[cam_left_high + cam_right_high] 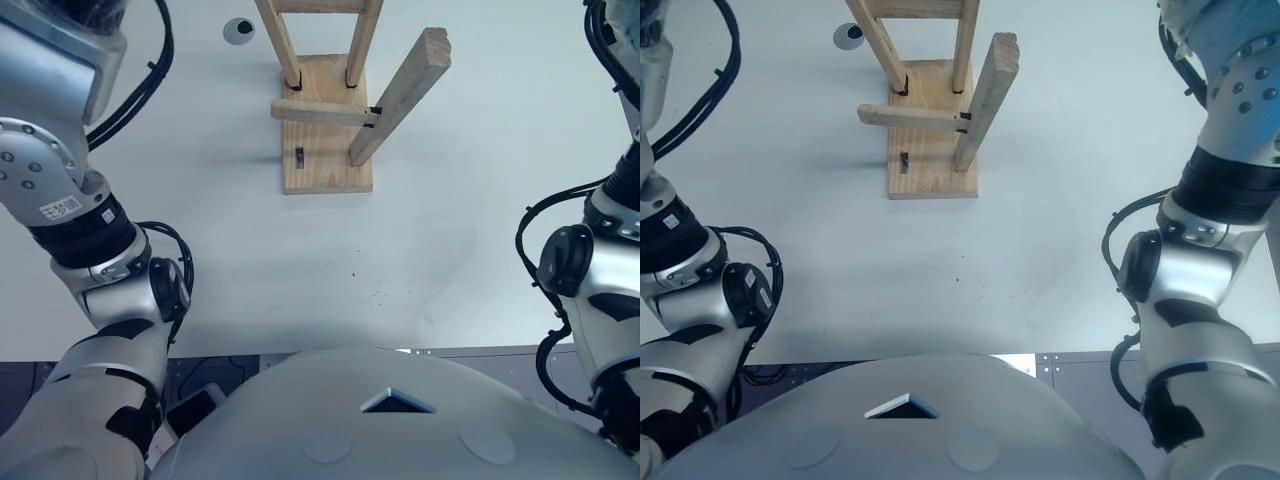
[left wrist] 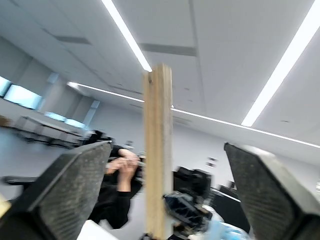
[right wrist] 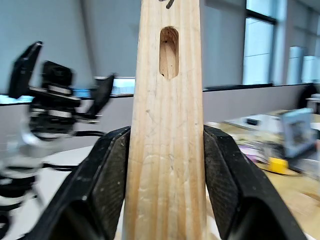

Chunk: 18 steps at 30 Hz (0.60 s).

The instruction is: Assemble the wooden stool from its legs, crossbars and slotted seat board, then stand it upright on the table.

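Right gripper (image 3: 167, 150) is clamping a leg (image 3: 167, 100), likely steadying it for seating, left gripper (image 2: 167, 150) is gaping wide around an upright (image 2: 157, 125) without touching, and the board (image 1: 325, 172) is lying flat on the table (image 1: 480, 220), slots up, one near leg (image 1: 400, 95) leaning, apparently unseated.

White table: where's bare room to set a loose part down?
Free: the white table between the slotted wooden seat board and the near edge, and the strip right of the leaning wooden leg. Crowded: on the board, around the upright legs and crossbar.
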{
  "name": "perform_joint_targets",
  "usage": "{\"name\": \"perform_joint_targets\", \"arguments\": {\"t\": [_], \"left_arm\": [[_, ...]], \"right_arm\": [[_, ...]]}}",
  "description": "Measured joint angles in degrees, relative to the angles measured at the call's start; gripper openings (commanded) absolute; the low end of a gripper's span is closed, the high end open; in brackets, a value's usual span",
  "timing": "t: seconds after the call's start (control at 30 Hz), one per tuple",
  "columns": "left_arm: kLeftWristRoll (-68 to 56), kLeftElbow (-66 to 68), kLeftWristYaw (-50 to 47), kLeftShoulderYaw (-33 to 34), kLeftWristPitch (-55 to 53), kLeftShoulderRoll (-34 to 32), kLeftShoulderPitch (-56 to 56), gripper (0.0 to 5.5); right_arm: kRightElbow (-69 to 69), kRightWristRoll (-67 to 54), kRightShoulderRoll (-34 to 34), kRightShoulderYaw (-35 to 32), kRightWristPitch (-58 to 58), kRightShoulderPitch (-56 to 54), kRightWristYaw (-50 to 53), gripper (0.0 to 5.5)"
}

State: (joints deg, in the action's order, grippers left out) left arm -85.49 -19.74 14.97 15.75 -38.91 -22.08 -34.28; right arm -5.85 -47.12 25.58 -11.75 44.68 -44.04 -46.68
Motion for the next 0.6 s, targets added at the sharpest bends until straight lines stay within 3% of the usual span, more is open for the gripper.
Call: {"name": "perform_joint_targets", "arguments": {"t": [0.13, 0.27, 0.6], "left_arm": [[-5.0, 0.7, 0.2, 0.5, -0.1, 0.0, -1.6, 4.50], [-7.6, 0.5, 0.3, 0.5, -0.1, 0.0, -1.6, 5.09], [-12.9, -4.4, 2.4, 0.3, 0.4, 0.3, 0.8, 3.59]], "right_arm": [[-2.8, -4.9, 1.8, 1.6, 4.2, -0.2, -5.5, 2.06], [-6.6, -6.9, 4.5, 5.2, 7.4, 0.1, -9.7, 2.06], [-7.4, -7.0, 6.8, 7.4, 8.0, 0.9, -14.1, 2.06]]}}
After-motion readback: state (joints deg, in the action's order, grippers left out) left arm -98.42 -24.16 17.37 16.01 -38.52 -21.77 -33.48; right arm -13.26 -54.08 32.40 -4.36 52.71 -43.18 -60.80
